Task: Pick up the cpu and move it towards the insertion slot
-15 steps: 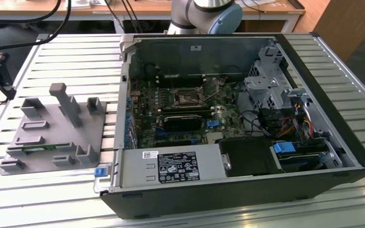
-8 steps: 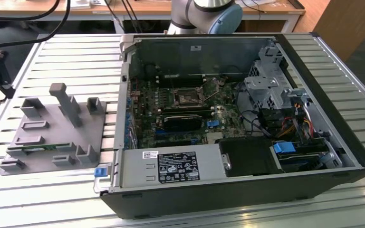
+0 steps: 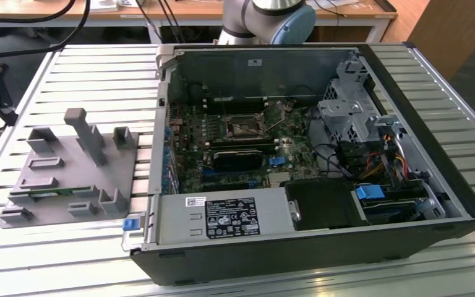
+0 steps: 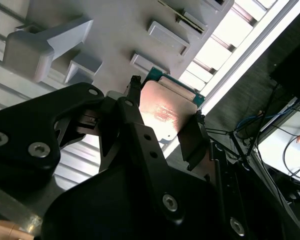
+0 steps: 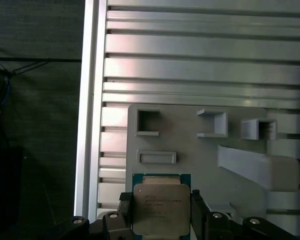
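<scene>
Two fingers of the end effector (image 5: 161, 211) pinch the cpu (image 5: 161, 205) by opposite edges, above the grey fixture (image 5: 190, 145). Pick-up looks done, carry barely begun. The insertion slot (image 3: 244, 129) sits well apart, inside the computer case (image 3: 303, 266). Chip wants keeping level in transit.

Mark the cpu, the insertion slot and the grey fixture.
cpu (image 5: 161, 210): first wrist view, centre of metal top.
insertion slot (image 3: 244, 129): exterior view, middle of socket.
grey fixture (image 3: 72, 176): exterior view, bare base plate.
</scene>
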{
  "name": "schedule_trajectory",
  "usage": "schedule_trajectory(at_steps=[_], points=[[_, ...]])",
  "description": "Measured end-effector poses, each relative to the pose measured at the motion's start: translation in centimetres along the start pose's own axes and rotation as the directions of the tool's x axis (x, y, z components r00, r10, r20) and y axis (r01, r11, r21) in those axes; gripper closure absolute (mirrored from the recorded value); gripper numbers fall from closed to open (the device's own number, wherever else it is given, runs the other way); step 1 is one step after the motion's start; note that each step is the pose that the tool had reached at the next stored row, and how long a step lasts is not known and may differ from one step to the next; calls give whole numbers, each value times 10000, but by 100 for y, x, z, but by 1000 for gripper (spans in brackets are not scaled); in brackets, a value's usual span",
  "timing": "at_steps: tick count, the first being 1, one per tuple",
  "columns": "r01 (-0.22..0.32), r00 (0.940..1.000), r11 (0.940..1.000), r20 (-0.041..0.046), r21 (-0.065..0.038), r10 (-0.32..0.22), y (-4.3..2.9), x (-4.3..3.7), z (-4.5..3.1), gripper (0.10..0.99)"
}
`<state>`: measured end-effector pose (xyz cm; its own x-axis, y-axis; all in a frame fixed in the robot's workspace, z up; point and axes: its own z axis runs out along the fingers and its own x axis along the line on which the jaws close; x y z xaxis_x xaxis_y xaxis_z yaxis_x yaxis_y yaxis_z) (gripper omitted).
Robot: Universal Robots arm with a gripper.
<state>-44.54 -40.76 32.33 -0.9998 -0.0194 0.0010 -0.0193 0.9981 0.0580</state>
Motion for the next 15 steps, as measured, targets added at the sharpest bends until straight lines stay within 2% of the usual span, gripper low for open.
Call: schedule_trajectory(at_steps=[15], points=[[0,10000,10000,-1,1,0,6,0,-104,541]])
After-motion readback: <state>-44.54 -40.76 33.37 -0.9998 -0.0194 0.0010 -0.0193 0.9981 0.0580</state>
